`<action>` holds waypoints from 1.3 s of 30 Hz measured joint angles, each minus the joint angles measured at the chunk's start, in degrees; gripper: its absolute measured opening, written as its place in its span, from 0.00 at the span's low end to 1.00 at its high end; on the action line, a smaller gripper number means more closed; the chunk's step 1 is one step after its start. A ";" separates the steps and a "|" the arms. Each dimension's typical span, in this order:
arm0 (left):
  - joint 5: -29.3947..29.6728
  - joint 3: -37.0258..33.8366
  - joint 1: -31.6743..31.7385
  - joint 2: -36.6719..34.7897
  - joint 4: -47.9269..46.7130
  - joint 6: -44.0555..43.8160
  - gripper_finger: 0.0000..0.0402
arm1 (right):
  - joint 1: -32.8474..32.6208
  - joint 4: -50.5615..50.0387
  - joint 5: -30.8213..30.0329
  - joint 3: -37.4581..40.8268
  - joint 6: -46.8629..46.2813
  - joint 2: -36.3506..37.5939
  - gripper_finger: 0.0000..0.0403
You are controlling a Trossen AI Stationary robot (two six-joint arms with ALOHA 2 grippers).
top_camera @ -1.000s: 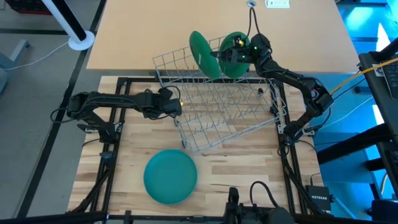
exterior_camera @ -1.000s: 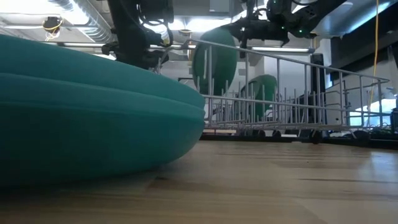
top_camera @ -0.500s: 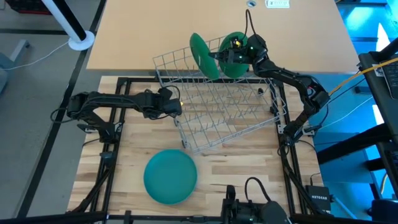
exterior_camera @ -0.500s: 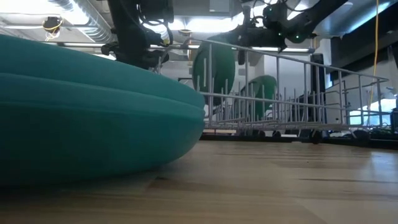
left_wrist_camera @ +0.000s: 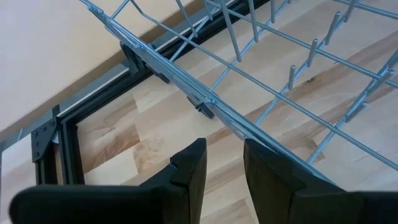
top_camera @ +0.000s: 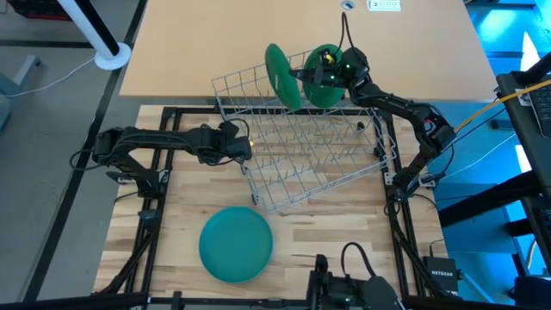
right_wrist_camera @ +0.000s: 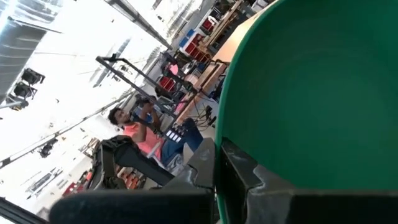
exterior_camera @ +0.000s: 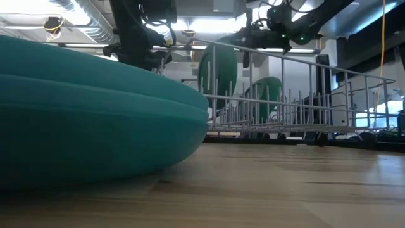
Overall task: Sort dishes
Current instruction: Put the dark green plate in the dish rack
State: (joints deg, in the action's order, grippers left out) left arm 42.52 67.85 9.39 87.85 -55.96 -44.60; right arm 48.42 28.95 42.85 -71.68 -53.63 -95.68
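Observation:
A green plate (top_camera: 279,76) stands on edge over the far left part of the grey wire rack (top_camera: 310,151), and my right gripper (top_camera: 300,77) is shut on it. A second green plate (top_camera: 327,82) stands in the rack just right of that gripper. A stack of teal plates (top_camera: 236,244) lies flat on the wooden table near the front edge. My left gripper (left_wrist_camera: 222,165) is open by a narrow gap at the rack's left rim (left_wrist_camera: 211,106), with nothing between its fingers. My right gripper pinches the green plate's rim (right_wrist_camera: 219,146) between its two fingers, coming roughly level from the table's right. The plate stands on edge, tilted, with its lower part down among the rack's wires (exterior_camera: 218,85). Whether it rests on the rack cannot be seen. My left gripper has one fingertip (left_wrist_camera: 252,149) right at the rack's rim wire; I cannot tell whether it touches.
The rack sits askew on the table, its upright tines (top_camera: 318,142) filling the middle. Bare wood lies at the front right (top_camera: 344,250). A black frame (top_camera: 155,112) borders the board. A person (right_wrist_camera: 134,127) shows in the room beyond.
My right gripper has gone down a little with the green plate toward the rack. The plate has turned slightly more edge-on in the low view.

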 joint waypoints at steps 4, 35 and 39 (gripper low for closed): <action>0.00 0.00 0.00 -0.02 -0.01 0.00 0.25 | 0.85 -0.10 0.43 0.00 -0.51 0.00 0.02; -1.84 0.02 0.02 -0.07 -0.29 0.02 0.25 | 4.06 -15.91 -0.71 0.42 9.25 -0.50 0.14; -2.30 0.02 0.03 -0.07 -0.26 0.02 0.25 | 4.00 -17.64 -0.68 0.35 9.27 -0.35 0.23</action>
State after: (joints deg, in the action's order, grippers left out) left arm 40.22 67.88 9.42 87.79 -56.22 -44.58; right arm 52.42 11.31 42.17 -71.33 -44.36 -96.03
